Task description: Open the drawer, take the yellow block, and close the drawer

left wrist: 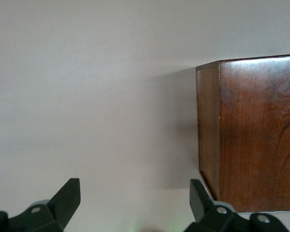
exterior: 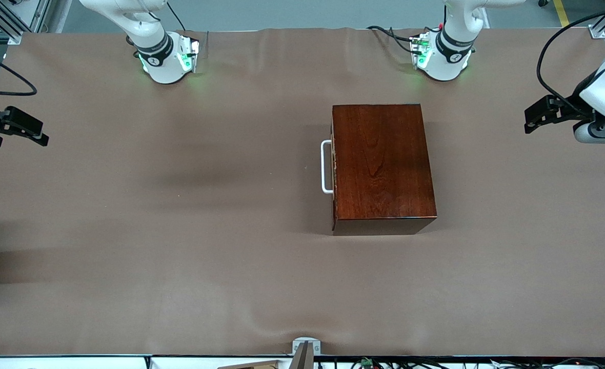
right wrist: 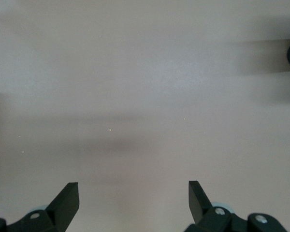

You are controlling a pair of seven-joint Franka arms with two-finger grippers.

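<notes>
1. The wooden box [exterior: 382, 166] stands on the table [exterior: 179, 230], closer to the left arm's end, with its long side running toward the front camera.
2. The drawer [exterior: 334, 166] is fully pushed in; its front faces the right arm's end of the table, and the white loop handle [exterior: 326, 166] sticks out from it at the 9 o'clock side of the box in the front view.
3. The yellow block is not visible in any view.
4. The left gripper [exterior: 538, 114] hangs in the air over the left arm's end of the table, at about 2 o'clock from the box in the front view. Its wrist is bent so that the fingers point down at the table.
5. In the left wrist view the left gripper [left wrist: 135, 198] has its jaws wide apart and holds nothing; a corner of the box [left wrist: 251, 135] is just beside one finger.
6. The right gripper [exterior: 28, 130] waits in the air over the right arm's end of the table, at about 9 o'clock from the box.
7. In the right wrist view the right gripper [right wrist: 134, 198] also has its jaws wide apart, with only bare table under it.
</notes>
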